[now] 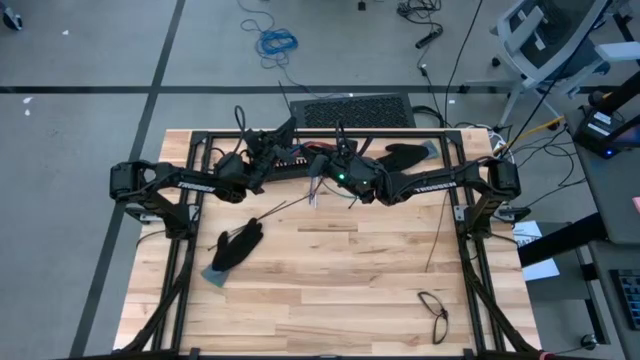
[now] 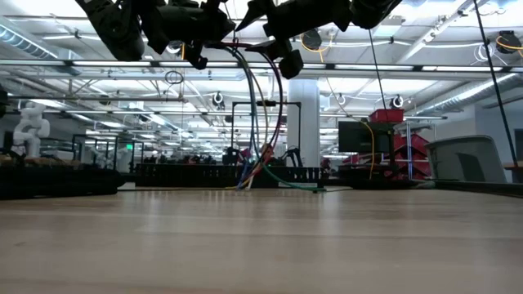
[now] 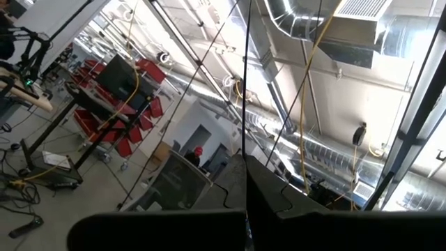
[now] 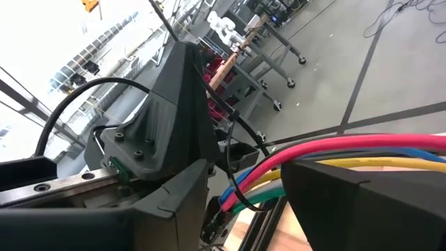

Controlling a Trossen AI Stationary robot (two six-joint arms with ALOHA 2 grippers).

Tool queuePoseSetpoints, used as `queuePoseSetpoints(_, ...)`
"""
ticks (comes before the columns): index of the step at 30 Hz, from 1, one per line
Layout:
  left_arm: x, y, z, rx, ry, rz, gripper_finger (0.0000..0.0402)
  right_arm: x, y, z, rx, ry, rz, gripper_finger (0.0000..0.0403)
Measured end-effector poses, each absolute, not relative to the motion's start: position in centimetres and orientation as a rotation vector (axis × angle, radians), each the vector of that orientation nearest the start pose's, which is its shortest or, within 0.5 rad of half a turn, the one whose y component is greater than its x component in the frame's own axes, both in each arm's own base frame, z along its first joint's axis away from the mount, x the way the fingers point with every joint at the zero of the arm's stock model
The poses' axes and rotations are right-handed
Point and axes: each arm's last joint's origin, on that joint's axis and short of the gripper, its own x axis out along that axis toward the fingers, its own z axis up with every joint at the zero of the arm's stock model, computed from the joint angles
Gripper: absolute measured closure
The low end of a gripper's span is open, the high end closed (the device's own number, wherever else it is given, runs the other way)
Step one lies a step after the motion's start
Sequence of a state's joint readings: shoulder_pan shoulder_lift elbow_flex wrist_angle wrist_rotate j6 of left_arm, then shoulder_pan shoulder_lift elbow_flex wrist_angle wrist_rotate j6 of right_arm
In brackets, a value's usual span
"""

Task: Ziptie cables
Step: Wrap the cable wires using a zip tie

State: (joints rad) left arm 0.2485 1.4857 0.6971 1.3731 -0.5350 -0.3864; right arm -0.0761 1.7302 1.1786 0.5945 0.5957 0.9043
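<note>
From above, the meeting point of the two arms at the far middle of the table (image 1: 330, 300) is a dark tangle, and where each fingertip ends is hard to make out. The low view cuts both grippers off at its upper edge.

The left arm reaches from the left frame post toward the far middle, wrist tipped up; its wrist view looks at ceiling ducts, with a thin black strip (image 3: 244, 84) rising from between the clenched fingers of the left gripper (image 1: 268, 150). What the strip's far end meets is not visible.

The cables (image 2: 263, 122) hang in an arc from the raised grippers down to a long black slotted bar (image 2: 237, 175) at the far edge, fanning out there in several colours. In the right wrist view they (image 4: 334, 157) run pink, blue, yellow and green between that gripper's fingers.

The right gripper (image 1: 340, 172) comes in from the right post, fingers apart around the bundle, seemingly not pinching it.

A black glove (image 1: 238, 246) lies left of centre, another (image 1: 405, 155) at the far right.
</note>
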Motion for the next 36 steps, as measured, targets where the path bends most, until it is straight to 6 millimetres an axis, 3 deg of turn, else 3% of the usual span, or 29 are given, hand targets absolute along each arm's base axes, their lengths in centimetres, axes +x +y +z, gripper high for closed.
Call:
queuePoseSetpoints(27, 27.8, 8.6, 28.5, -0.44, -0.722, 0.641, 0.0401, 39.2, -4.5, 28.9, 0.879, -0.301, -0.566, 0.0222)
queuePoseSetpoints(36, 27.5, 8.8, 28.8, -0.33, -0.693, 0.661, 0.0401, 39.0, -4.2, 27.6, 0.85, -0.065, -0.536, 0.0222)
